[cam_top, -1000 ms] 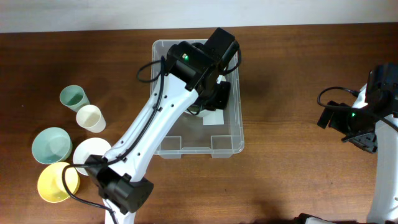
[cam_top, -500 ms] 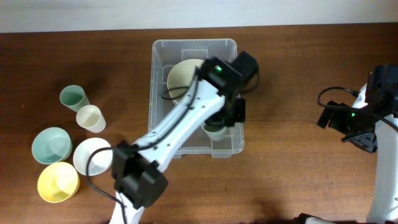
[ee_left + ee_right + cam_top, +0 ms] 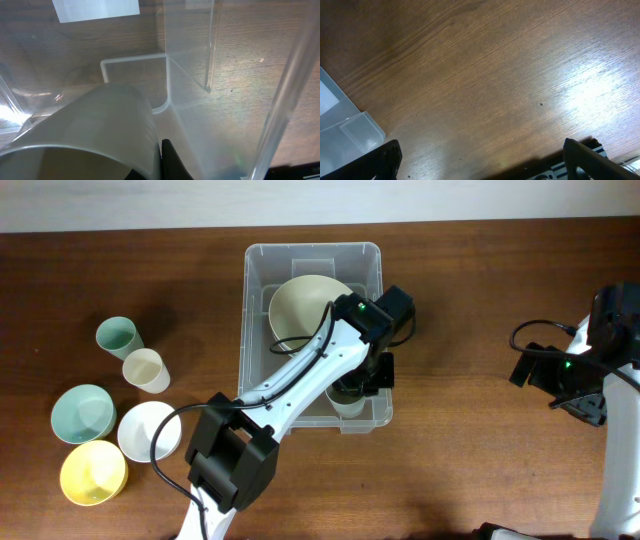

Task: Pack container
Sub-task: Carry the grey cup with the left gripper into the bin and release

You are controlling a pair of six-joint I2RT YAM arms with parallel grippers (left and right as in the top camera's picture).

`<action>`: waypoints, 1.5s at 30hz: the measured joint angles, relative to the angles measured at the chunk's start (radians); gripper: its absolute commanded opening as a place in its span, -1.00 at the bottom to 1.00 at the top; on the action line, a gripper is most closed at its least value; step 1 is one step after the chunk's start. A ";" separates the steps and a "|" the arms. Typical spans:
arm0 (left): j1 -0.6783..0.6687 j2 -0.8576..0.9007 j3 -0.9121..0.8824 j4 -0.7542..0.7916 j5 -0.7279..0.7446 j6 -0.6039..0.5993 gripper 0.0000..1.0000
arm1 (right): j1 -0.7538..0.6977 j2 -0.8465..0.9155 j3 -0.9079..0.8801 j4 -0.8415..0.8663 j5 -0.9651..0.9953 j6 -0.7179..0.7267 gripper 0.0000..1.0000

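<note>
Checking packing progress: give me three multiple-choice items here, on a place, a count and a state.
1. Where is the cream bowl? A in the container B on the table C in the right pincer
2. How many cups and bowls stand on the table left of the container? A three B five C seven
3. The right pincer is: A shut on a cup B shut on a bowl C open, empty
1 A: it sits at the container's far end. 2 B: two cups, three bowls. 3 C: fingertips wide apart over the table.
</note>
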 measured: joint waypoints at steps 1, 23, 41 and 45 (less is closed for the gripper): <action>0.000 0.001 0.000 0.000 0.000 0.000 -0.99 | 0.000 0.000 0.000 0.000 0.000 0.001 0.98; 0.002 0.020 0.028 -0.029 0.000 0.048 -0.09 | 0.000 0.000 0.000 -0.003 -0.004 0.001 0.98; 0.422 0.010 0.584 -0.351 -0.292 0.114 -0.07 | 0.000 0.000 0.001 -0.004 -0.008 0.000 0.98; 0.618 0.010 0.583 -0.351 -0.296 0.128 -0.08 | 0.000 0.000 0.001 -0.005 -0.008 -0.001 0.98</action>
